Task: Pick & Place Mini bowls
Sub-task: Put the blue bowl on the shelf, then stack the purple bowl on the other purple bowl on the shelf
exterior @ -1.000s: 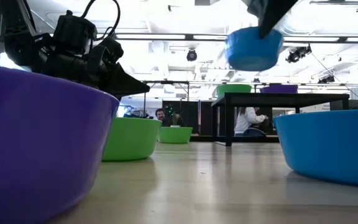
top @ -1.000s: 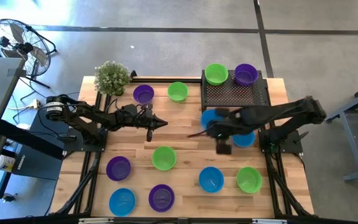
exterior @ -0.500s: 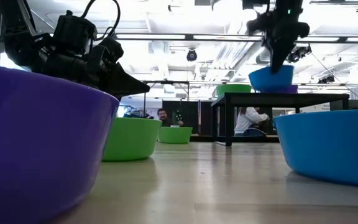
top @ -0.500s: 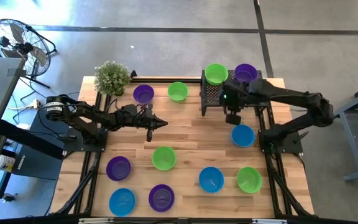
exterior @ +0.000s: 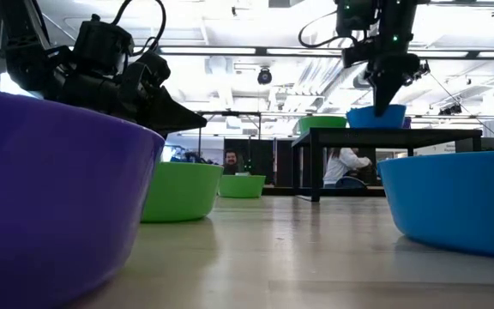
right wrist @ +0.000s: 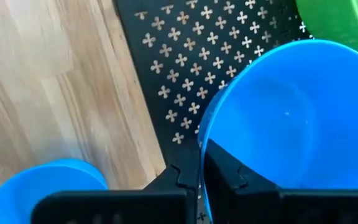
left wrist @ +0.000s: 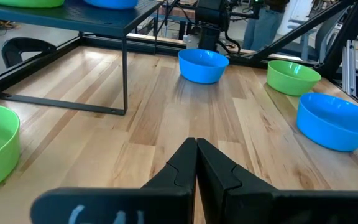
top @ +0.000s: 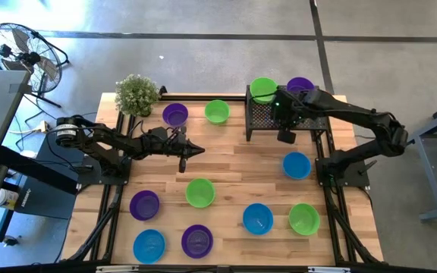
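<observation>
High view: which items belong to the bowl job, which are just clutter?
Job:
- blue bowl pinched by right gripper over the black mesh rack
- green bowl and purple bowl on the rack
- loose bowls on the table
- left gripper, idle

Clutter:
- potted plant
- fan

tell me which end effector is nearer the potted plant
Left. The left end effector hangs over mid-table, a short way from the potted plant; the right end effector is across the table, over the black rack.

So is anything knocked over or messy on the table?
Nothing looks spilled or tipped. The small round plastic bowls on the wooden table all sit upright. The right claw pinches the rim of one blue bowl over the black mesh rack. The left claw hangs shut above the table.
</observation>
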### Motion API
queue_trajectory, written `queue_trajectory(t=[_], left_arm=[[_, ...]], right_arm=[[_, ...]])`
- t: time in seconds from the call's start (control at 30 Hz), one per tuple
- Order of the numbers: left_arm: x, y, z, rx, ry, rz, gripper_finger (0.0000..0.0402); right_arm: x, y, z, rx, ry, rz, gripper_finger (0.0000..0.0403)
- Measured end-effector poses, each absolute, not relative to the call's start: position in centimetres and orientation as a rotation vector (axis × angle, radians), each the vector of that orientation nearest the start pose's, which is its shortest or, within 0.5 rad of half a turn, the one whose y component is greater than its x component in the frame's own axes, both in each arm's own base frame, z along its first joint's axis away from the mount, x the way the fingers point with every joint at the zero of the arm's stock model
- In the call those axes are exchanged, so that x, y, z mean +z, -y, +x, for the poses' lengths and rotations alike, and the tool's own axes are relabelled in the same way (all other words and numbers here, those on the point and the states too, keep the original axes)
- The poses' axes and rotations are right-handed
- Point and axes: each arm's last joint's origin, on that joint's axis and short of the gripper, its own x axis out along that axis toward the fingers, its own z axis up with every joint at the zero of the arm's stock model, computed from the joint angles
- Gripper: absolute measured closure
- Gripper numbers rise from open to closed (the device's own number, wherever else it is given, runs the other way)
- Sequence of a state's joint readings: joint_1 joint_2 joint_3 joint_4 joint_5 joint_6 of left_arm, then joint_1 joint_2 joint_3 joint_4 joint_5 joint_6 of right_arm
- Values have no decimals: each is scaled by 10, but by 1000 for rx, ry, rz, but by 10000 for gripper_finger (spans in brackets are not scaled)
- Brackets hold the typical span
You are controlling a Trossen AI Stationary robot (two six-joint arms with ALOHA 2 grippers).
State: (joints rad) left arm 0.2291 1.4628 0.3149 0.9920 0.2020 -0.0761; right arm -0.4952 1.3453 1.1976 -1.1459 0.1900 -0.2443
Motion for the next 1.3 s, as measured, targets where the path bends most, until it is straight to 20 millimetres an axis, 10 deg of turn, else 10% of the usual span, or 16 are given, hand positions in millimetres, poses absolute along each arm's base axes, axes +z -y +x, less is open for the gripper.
queue_trajectory(t=[0.5,0.9,1.3], left_arm=[[152,-49,237,33,-151,-109,399],[152,-49,237,33,-153,-109,399],[152,-49,237,36,-155,-110,399]], right_arm=[[295,117,205,-482,-1346,-5,313],[335,59,185,-398,-934,31,311],[260,23,186,-161,-356,9,388]])
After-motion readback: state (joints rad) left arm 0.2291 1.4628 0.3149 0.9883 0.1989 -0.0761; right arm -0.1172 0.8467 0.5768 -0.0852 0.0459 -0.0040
